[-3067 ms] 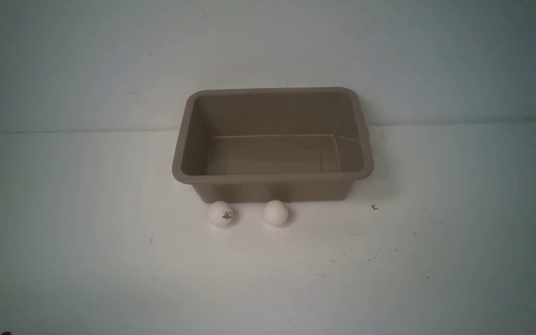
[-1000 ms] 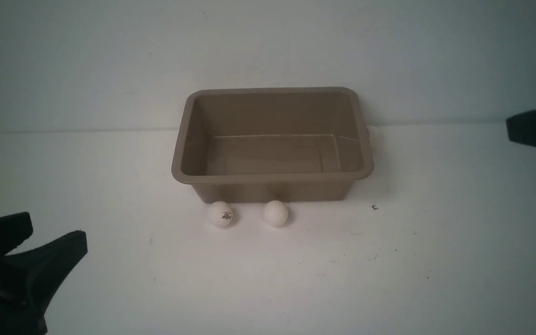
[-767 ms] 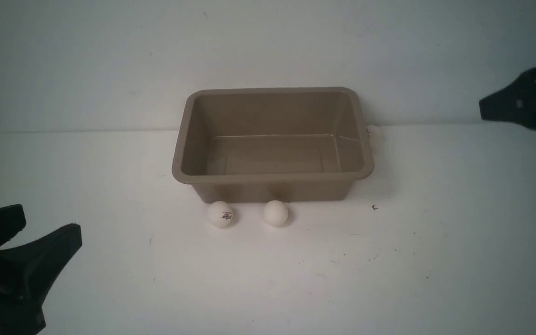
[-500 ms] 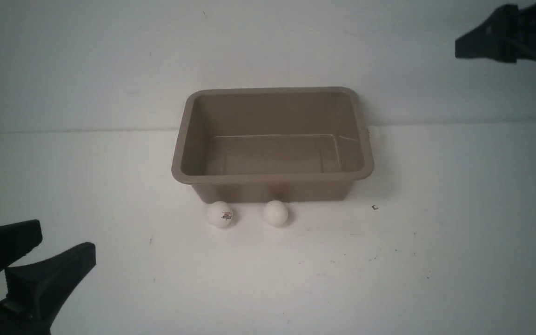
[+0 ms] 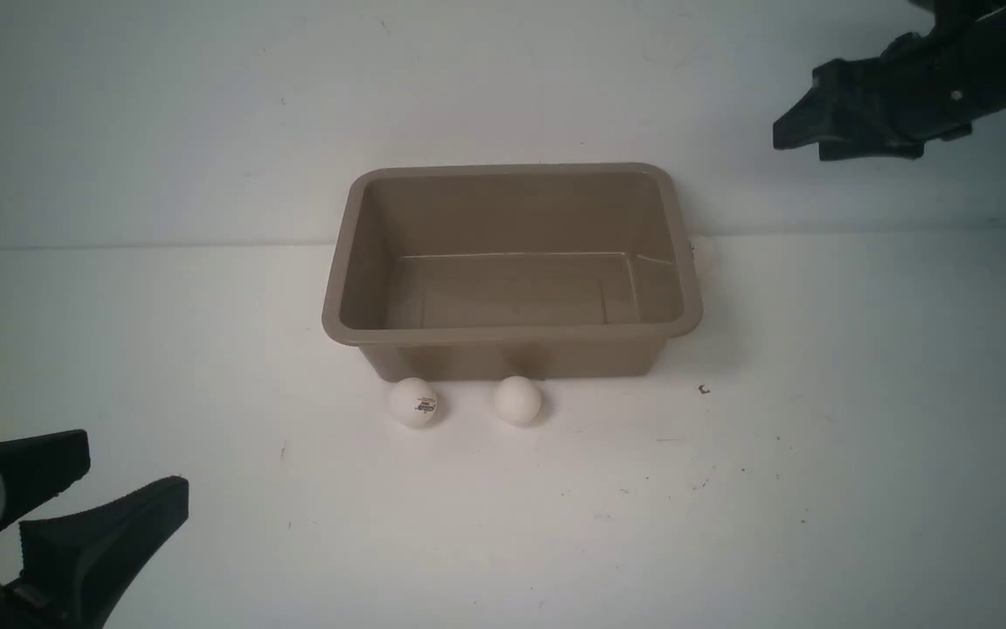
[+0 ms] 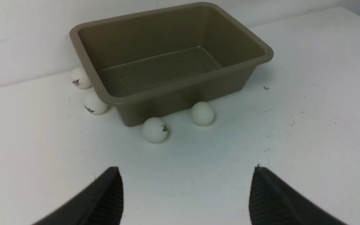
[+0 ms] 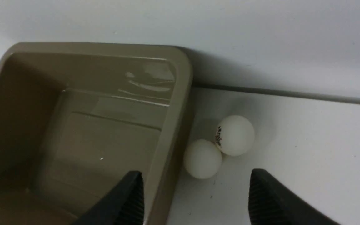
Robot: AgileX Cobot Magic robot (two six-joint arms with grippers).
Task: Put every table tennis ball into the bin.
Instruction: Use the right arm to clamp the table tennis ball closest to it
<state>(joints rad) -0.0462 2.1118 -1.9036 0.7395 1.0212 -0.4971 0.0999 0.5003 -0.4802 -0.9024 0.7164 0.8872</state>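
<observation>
While left hand [image 6: 186,169] and right hand [image 7: 195,172] are held wide open, empty, balls [image 7: 235,135] at bin's [image 7: 173,125] 3 o'clock should be grasped next.

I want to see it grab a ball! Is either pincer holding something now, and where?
Nothing is held. The left pincer and the right pincer are both open and empty; the balls lie beside the bin.

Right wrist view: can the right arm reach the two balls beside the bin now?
Probably yes: the open right gripper hangs over the logo ball and plain ball; only the bin rim may crowd it.
</observation>
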